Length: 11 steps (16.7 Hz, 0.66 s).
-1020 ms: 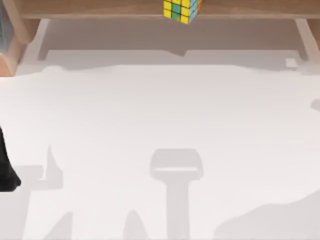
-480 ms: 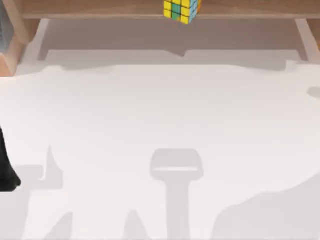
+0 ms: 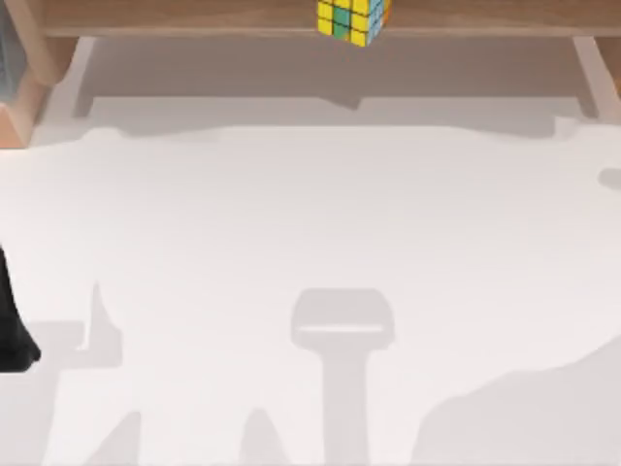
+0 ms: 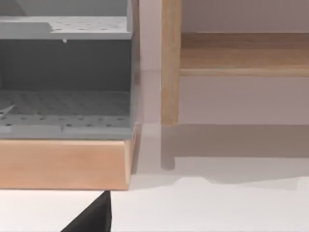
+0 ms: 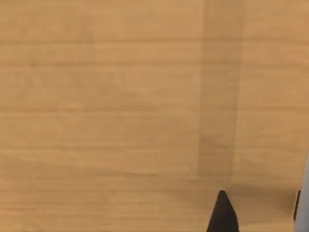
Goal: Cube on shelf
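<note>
Top view has the little yellow, teal and orange puzzle cube [image 3: 354,19] sitting on the long light-brown wooden shelf board [image 3: 194,16], at its front edge near the middle. My left arm [image 3: 12,325] is parked at the white table's [image 3: 310,243] left edge. Can't tell how my fingers are set on either gripper; the right wrist view just looks at light wood grain.

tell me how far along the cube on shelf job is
Looks essentially done: the cube sits on the shelf board at the top view's upper edge, with no gripper on it. Nothing is in hand. The left arm is parked at the table's left edge. What seems left, at most, is the arms settling.
</note>
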{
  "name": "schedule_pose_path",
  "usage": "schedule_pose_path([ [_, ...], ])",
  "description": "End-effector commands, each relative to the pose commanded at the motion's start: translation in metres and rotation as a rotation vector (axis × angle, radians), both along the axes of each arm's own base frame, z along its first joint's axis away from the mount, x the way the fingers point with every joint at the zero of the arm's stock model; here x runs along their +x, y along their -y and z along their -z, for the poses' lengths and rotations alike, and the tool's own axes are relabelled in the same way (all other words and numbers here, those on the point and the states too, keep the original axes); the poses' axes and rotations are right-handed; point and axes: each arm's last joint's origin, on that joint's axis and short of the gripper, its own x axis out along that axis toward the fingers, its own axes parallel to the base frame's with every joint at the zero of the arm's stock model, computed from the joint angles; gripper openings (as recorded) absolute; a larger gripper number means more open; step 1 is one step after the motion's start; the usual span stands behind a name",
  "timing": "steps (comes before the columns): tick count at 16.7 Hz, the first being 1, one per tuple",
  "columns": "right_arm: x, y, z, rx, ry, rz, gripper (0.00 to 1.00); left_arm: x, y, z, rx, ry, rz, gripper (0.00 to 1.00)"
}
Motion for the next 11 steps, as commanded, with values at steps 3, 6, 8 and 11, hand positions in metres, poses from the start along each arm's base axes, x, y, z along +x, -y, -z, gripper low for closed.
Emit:
schedule_pose_path([
  [3,0.0,0.0,0.0,0.0,0.0,0.0,0.83,0.0,0.0,0.0,0.0,0.0,0.0,1.0],
  [6,0.0,0.0,0.0,0.0,0.0,0.0,1.0,0.0,0.0,0.0,0.0,0.0,0.0,1.0],
  [8,0.0,0.0,0.0,0.0,0.0,0.0,1.0,0.0,0.0,0.0,0.0,0.0,0.0,1.0],
  [11,0.0,0.0,0.0,0.0,0.0,0.0,1.0,0.0,0.0,0.0,0.0,0.0,0.0,1.0],
])
